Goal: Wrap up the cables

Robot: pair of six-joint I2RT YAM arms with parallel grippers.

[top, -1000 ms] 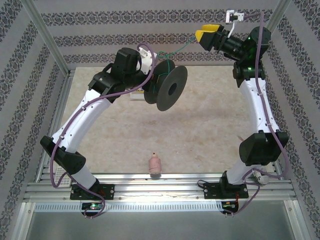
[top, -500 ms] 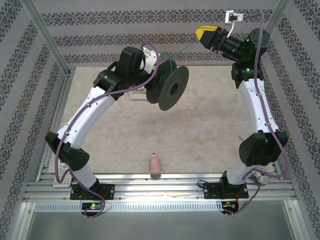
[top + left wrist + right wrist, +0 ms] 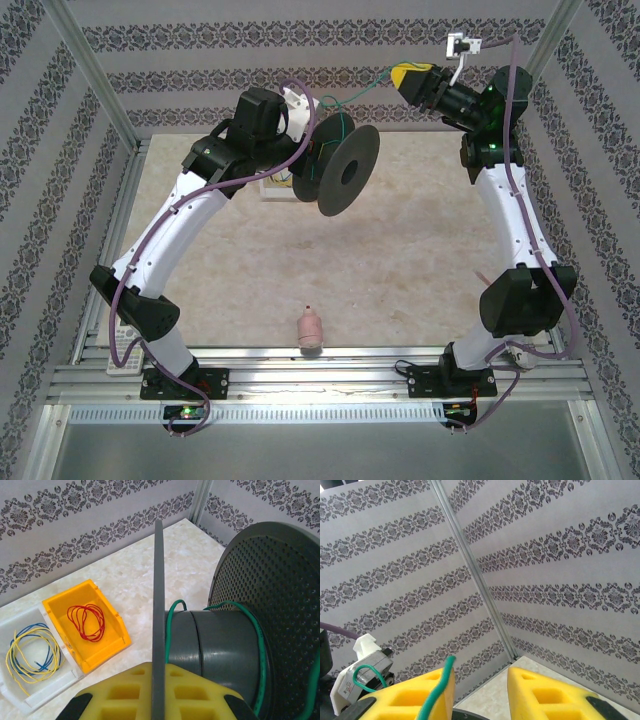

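Observation:
A black spool hangs above the back of the table. My left gripper is shut on its thin near flange, which stands between the yellow pads. A green cable loops round the spool's grey core. From there it runs up through the air to my right gripper. That gripper is open near the back wall, and the green cable lies against its left finger. A red cable lies coiled in a yellow bin.
A white bin beside the yellow one holds coiled yellow and blue cables. A small pink bottle-like object lies near the table's front edge. Patterned walls close in the back and sides.
My right gripper has moved slightly down and turned toward the back wall, and the green cable now lies over its finger. The left arm has shifted the spool slightly up and to the right.

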